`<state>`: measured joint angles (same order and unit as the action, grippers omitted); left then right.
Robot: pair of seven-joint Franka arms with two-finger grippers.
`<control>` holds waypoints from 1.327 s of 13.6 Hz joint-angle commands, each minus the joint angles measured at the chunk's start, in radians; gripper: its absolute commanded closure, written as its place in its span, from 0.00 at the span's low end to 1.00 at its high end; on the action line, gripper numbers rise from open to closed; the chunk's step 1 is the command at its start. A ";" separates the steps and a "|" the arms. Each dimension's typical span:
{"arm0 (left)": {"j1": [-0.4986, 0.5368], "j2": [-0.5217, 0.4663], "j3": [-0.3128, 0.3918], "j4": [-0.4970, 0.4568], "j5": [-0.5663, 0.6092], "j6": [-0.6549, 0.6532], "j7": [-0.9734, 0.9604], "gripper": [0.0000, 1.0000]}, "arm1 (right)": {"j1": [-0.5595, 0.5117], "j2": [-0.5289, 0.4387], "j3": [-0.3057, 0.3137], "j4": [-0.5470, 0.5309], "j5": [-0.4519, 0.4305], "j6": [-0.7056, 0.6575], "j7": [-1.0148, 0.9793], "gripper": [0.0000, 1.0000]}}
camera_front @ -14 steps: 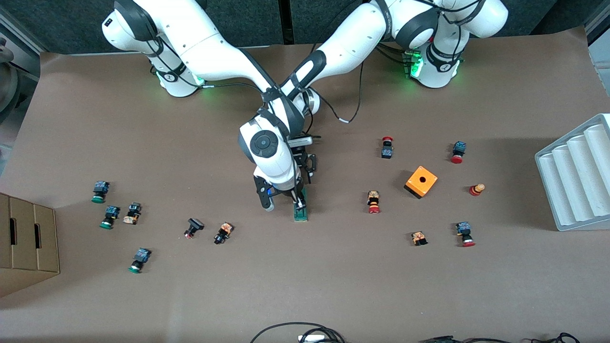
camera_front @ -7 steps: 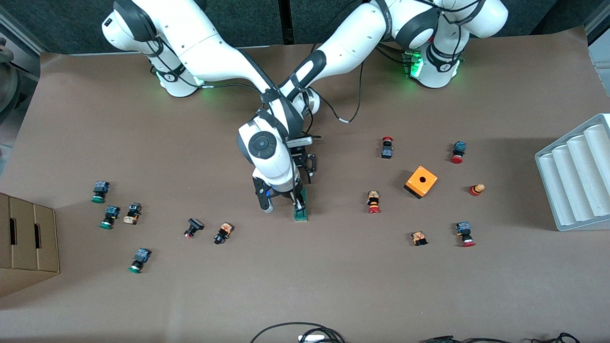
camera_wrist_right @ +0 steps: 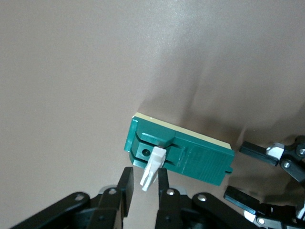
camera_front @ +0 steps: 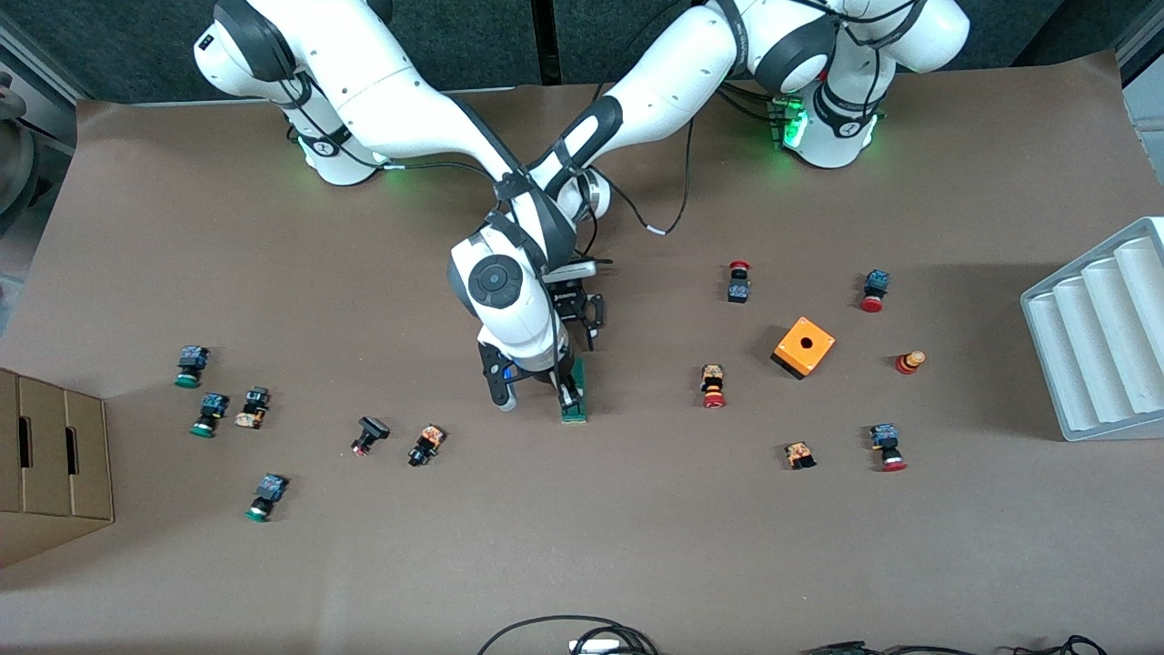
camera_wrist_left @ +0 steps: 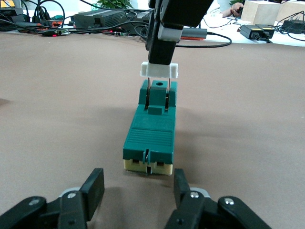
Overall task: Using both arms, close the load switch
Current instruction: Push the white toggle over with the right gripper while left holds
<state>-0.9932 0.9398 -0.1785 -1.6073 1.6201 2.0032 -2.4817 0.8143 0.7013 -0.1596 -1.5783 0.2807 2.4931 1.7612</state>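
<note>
load switch (camera_front: 574, 393) sits mid-table. right gripper (camera_wrist_right: 143, 187) is pinching its raised white handle (camera_wrist_right: 151, 168). left gripper (camera_wrist_left: 138, 191) is down at the switch's other end, fingers apart around nothing.

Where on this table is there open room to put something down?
Bare brown paper runs along the table edge nearest the camera, below all the push-buttons, and between the cardboard box and the right arm's base. It is crowded around the load switch, the orange cube and the green-capped buttons.
</note>
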 commanded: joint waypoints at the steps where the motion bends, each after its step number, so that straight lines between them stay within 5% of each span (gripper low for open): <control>1: -0.004 0.019 0.007 0.015 0.012 -0.004 -0.019 0.34 | -0.012 0.029 0.003 0.041 0.026 -0.013 -0.023 0.74; 18: -0.005 0.020 0.007 0.017 0.012 -0.003 -0.017 0.34 | -0.050 0.132 0.003 0.164 0.025 -0.007 -0.029 0.73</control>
<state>-0.9932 0.9399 -0.1785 -1.6072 1.6202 2.0032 -2.4817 0.7842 0.7683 -0.1489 -1.4946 0.2844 2.4749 1.7612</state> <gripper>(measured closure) 0.335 0.727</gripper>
